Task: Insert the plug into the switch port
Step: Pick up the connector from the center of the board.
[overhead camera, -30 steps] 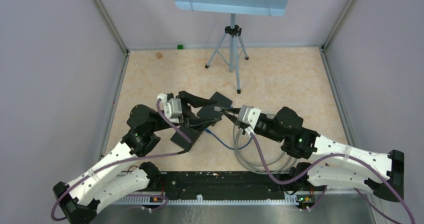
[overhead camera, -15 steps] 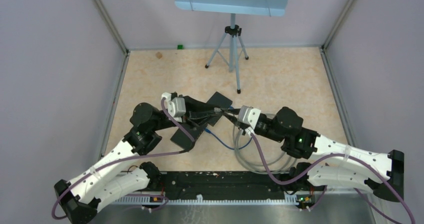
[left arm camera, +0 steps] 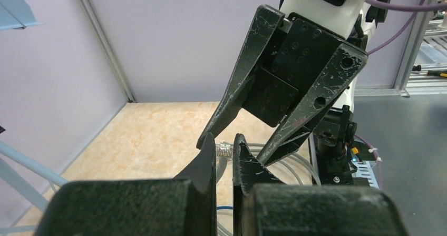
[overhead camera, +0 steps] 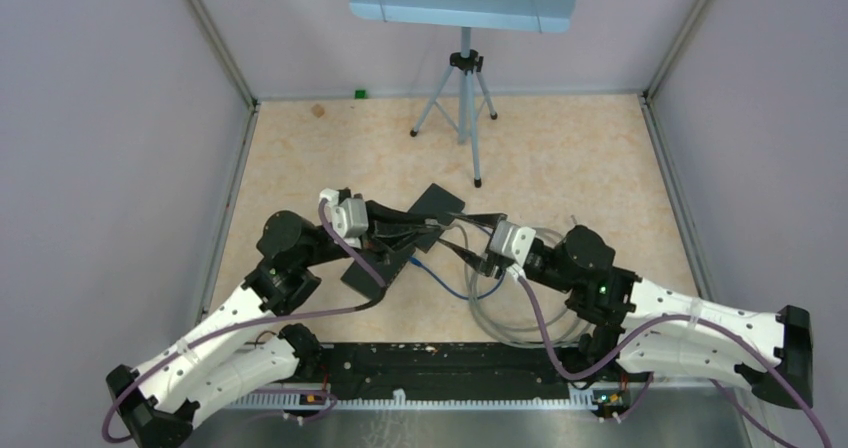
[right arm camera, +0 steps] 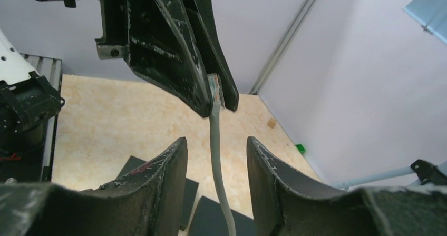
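Completing handover: left fingers [left arm camera: 206, 165] now clamp narrow on the RJ45 plug [right arm camera: 215, 90]; right fingers [right arm camera: 168, 165] have released, wide either side of its grey cable [right arm camera: 217, 157]. Insertion likely the right's job.

A tripod [overhead camera: 464, 63] is stood far back on the pale marbled table [overhead camera: 580, 168]. Near the front, coiled grey cable [overhead camera: 490, 318] is laid, and a green block [overhead camera: 359, 93] at the back edge.
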Controlling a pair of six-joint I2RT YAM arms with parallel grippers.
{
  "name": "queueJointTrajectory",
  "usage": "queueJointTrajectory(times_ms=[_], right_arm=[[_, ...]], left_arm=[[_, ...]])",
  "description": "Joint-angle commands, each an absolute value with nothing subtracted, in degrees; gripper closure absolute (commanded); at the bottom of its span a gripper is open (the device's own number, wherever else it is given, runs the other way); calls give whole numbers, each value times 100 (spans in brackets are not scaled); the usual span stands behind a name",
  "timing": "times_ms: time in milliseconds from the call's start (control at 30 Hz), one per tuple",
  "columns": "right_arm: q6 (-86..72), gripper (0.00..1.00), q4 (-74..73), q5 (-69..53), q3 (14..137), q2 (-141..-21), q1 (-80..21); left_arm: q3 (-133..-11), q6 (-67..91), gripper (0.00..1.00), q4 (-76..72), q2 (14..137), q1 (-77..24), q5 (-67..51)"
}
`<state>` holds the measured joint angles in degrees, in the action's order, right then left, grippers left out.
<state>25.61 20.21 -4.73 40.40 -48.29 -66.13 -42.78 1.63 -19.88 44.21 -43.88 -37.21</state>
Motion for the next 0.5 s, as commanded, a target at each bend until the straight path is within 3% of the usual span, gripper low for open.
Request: queueJointTrajectory(times_ms=[0, 367, 467], right_arm=[[2022, 55, 3205, -717, 3711, -4681, -6671], [449, 58, 5885, -1501, 2880, -4955, -6304], [-25, 65, 6406, -1936, 2844, -5117, -6088]], left_arm=[[-3974, 514, 100, -2628, 4014, -4395, -3541], [-3695, 1035, 100, -3138, 3692, -4395, -4000], [-3725, 1060, 100, -3138, 3696, -4395, -4106]])
